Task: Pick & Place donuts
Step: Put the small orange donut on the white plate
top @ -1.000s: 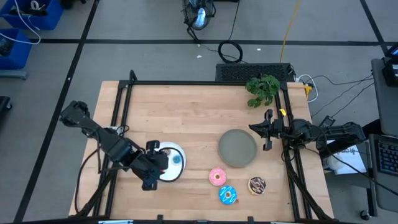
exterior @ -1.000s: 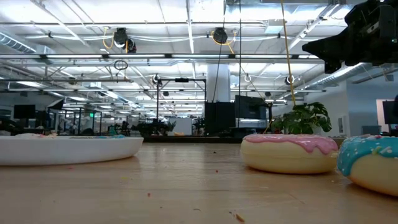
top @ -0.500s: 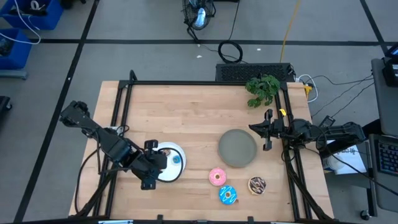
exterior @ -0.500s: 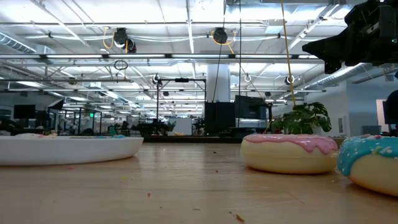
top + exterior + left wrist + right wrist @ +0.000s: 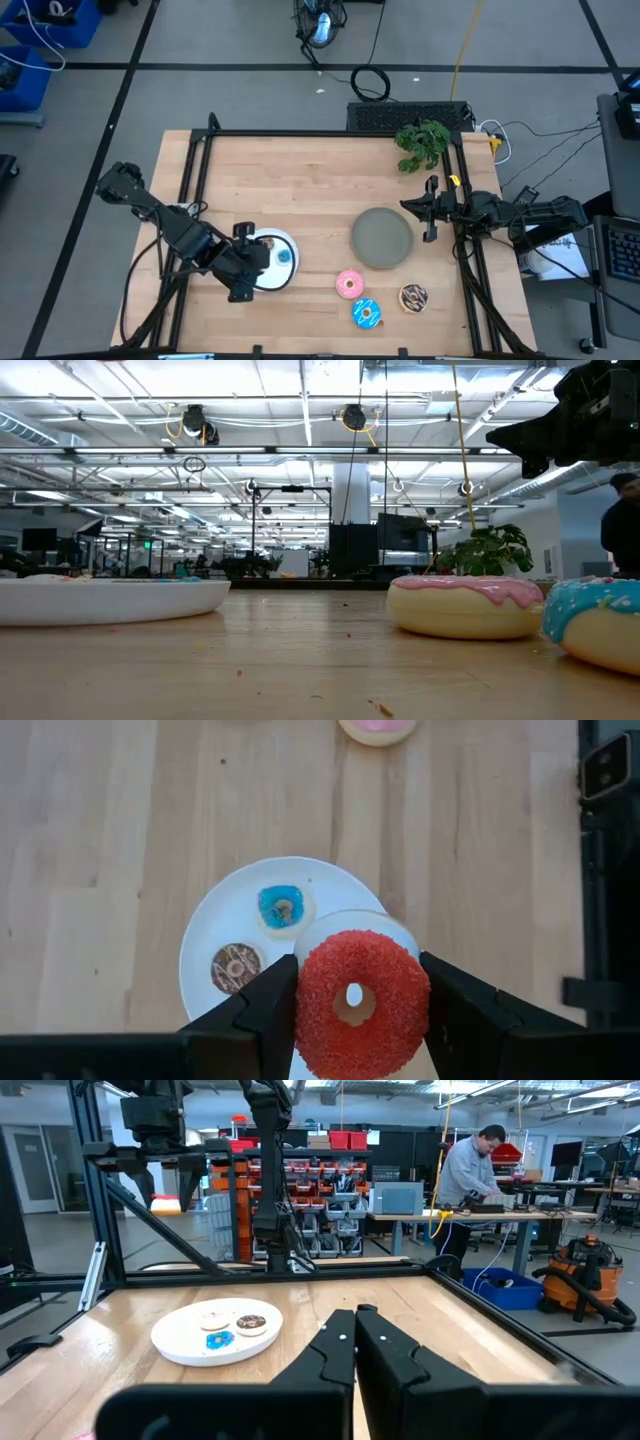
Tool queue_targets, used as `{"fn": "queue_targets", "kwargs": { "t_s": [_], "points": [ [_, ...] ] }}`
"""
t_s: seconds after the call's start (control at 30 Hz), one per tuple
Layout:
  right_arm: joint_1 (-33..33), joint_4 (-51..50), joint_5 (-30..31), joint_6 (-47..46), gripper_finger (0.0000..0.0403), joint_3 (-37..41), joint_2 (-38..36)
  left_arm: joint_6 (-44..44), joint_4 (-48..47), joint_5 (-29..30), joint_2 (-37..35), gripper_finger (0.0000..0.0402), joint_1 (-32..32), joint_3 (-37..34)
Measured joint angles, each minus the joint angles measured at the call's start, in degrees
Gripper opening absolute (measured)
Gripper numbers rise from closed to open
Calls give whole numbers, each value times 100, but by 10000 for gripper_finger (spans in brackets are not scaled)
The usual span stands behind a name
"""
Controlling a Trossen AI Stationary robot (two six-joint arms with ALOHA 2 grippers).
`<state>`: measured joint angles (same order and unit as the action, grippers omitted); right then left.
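Note:
In the left wrist view my left gripper (image 5: 358, 1005) is shut on the tiny red donut (image 5: 345, 1030), above the white plate (image 5: 205, 935). On that plate lie the tiny blue donut (image 5: 282, 908), the tiny brown donut (image 5: 237, 967) and the tiny white donut (image 5: 360, 920), which is hidden behind the red one. From above, the left gripper (image 5: 245, 262) stands over the plate's left part (image 5: 283, 272). The pink (image 5: 350, 285), blue sprinkled (image 5: 366, 313) and brown drizzled (image 5: 413, 297) donuts lie flat on the table near its near edge. My right gripper (image 5: 430, 212) waits shut at the table's right side. My left gripper pinches the tiny red donut by its outer rim (image 5: 305, 1005), one finger (image 5: 262, 1015) on each of two opposite sides. The fingers come from above, pointing down. The donut lies flat between them, its hole facing up, over the white plate; whether it touches the plate I cannot tell.
A round grey plate (image 5: 382, 237) sits right of centre. A green plant (image 5: 423, 142) stands at the far right corner. A black frame (image 5: 300, 133) runs round the table's edges. A person (image 5: 470, 1170) stands beyond the table at a bench.

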<state>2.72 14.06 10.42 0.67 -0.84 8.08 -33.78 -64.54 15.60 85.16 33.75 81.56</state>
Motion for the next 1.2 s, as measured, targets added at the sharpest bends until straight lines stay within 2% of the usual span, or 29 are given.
{"fn": "queue_targets", "kwargs": {
  "t_s": [0.27, 0.57, 0.7, 0.83, 1.2],
  "points": [
    [0, 0, 0, 0, 0, -2, 0, -66, 310, -202, -2, 184, -175, -871],
    [0, 7, 0, -1, 0, 0, 2, 281, 2096, -739, 0, 184, -527, -2072],
    [0, 5, 0, 0, 0, 0, 2, 422, 2611, -945, 5, 184, -621, -2463],
    [0, 8, 0, 0, 0, -2, 2, 459, 2808, -995, 213, 184, -656, -2599],
    [0, 20, 0, -2, 0, 0, 22, 1043, 2930, -1264, 1426, 184, -657, -2477]
  ]
}}
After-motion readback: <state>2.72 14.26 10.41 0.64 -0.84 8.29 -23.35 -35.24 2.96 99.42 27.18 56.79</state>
